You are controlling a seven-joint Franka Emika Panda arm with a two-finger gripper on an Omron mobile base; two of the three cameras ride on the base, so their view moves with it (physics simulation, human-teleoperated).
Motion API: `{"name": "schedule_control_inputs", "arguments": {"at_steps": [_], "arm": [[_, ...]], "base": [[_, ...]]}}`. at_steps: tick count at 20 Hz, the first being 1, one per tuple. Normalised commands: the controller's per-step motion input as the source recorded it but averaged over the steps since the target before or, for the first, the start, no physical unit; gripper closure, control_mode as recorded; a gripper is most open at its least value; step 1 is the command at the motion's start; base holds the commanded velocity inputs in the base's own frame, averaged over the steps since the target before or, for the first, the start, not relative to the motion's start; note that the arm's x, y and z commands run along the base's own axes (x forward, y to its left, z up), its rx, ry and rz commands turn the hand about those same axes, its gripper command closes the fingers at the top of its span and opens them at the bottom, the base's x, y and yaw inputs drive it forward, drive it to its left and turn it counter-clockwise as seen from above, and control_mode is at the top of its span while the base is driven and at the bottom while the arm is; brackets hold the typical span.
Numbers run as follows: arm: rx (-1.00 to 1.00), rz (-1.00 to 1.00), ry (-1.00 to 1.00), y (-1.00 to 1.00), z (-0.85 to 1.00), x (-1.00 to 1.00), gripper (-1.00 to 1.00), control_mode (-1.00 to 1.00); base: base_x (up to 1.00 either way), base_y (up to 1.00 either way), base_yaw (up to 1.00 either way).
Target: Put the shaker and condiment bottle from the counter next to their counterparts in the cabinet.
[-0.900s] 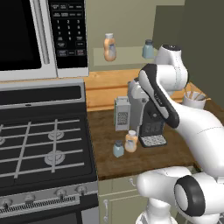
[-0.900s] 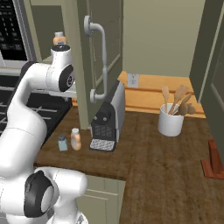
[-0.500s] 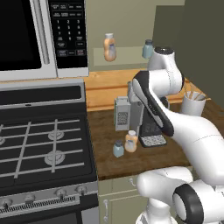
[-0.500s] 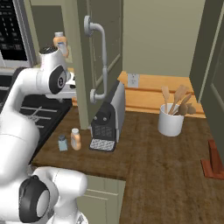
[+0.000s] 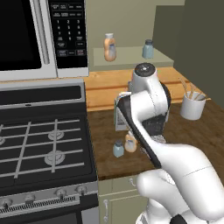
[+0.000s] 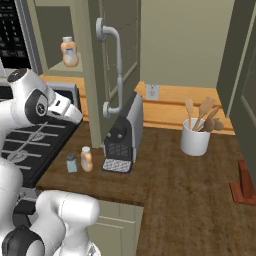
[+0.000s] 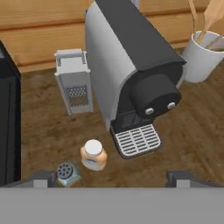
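Upright, white crock (wooden utensils inside)

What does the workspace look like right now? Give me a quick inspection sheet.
Surface: wood counter, dry.
Job's things: shaker and orange bottle stand side by side on the counter; their twins, bottle and shaker, sit apart on the cabinet shelf.
Clutter: coffee machine, grater, utensil cup.
Gripper: gripper open, empty, above the counter pair.
Cables: nothing seen.
Surroundings: stove, microwave, open cabinet door.
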Motion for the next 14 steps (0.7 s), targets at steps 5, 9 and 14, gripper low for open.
{"name": "schedule_control_inputs", "arguments": {"at_steps": [5,9,14], "arm": [[0.0,-0.47,-0.32,0.21,-0.57,-0.37,-1.0,-1.0],[0.04,-0.33,-0.25,0.34,-0.23,-0.08,-1.0,-1.0],[0.0,-0.3,-0.25,0.55,-0.05,-0.02,-1.0,-1.0]], "base": [[0.0,0.0,0.0],[0.0,0.0,0.0],[0.0,0.0,0.0]]}}
